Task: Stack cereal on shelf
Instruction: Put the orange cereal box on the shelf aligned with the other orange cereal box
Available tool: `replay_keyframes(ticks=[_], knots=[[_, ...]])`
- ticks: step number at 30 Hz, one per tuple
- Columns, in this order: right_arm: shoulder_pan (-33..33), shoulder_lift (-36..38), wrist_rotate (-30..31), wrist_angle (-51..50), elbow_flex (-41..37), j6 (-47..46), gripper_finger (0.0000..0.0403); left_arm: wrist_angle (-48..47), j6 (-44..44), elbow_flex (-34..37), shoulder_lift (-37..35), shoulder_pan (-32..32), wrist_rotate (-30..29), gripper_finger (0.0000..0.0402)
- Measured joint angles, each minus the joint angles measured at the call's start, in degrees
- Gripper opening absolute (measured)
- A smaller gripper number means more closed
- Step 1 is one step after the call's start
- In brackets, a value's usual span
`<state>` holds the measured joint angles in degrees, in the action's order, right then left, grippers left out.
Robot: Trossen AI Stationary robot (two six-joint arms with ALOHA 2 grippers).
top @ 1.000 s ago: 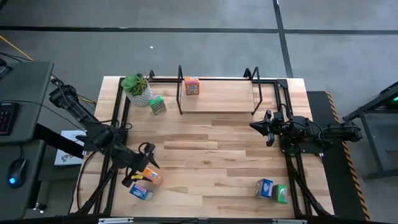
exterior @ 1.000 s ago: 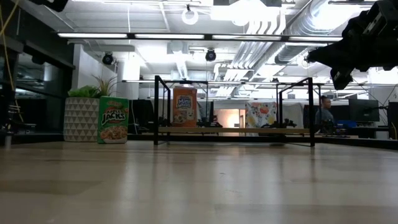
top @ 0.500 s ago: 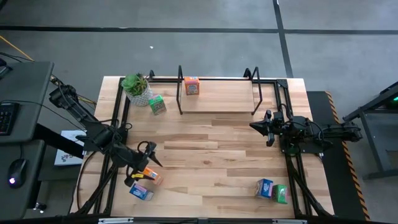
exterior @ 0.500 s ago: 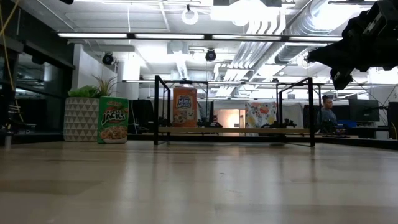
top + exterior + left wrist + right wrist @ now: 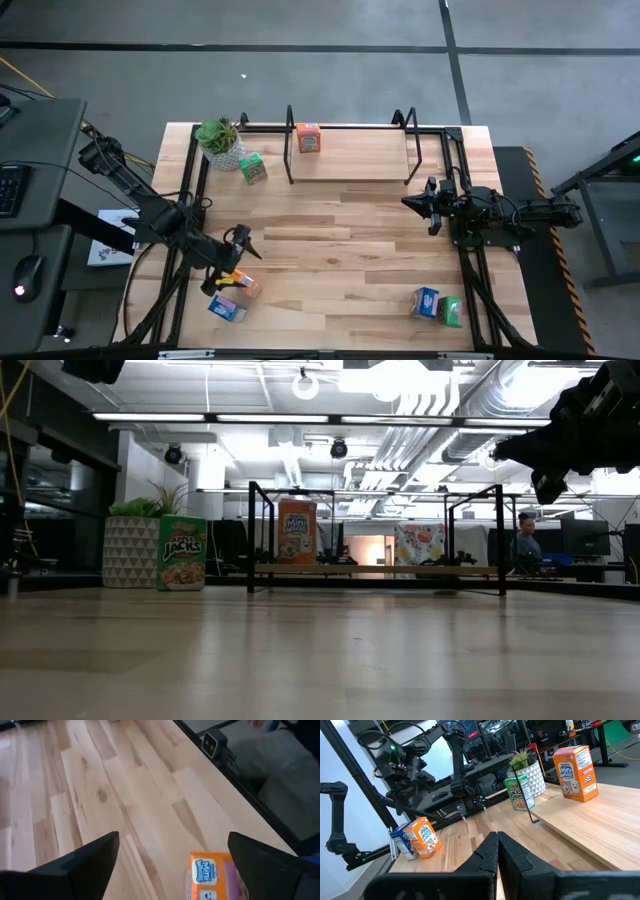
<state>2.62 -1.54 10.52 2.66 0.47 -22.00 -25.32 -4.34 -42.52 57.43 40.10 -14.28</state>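
Your left end effector (image 5: 238,262) hangs open above the orange cereal box (image 5: 243,284); right end effector (image 5: 431,207) is closed, empty.

Orange cereal box (image 5: 210,875) below spread fingers (image 5: 90,855)

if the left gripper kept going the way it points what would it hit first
Most likely the bare table top beyond the orange cereal box: the box sits below the open left gripper fingers. Depth is uncertain.

An open-plan office or robotics lab is being shown: exposed ceiling ducts (image 5: 440,405) and strip lights (image 5: 250,417) are being seen overhead, a person (image 5: 522,542) is being seated at monitors (image 5: 585,537), and a grey concrete floor (image 5: 320,70) is being crossed by dark lines.
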Motion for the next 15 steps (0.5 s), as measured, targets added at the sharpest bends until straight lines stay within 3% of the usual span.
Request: replay_keyframes(ticks=[5, 15], knots=[[0.0, 0.0, 0.0, 0.0, 0.0, 0.0, 0.0000, -0.5, -8.5, 0.0, 0.0, 0.1, 0.2, 0.0367], [0.0, 0.0, 0.0, 0.0, 0.0, 0.0, 0.0000, -0.9, -17.2, 0.0, 0.8, 0.3, 0.1, 0.0367]])
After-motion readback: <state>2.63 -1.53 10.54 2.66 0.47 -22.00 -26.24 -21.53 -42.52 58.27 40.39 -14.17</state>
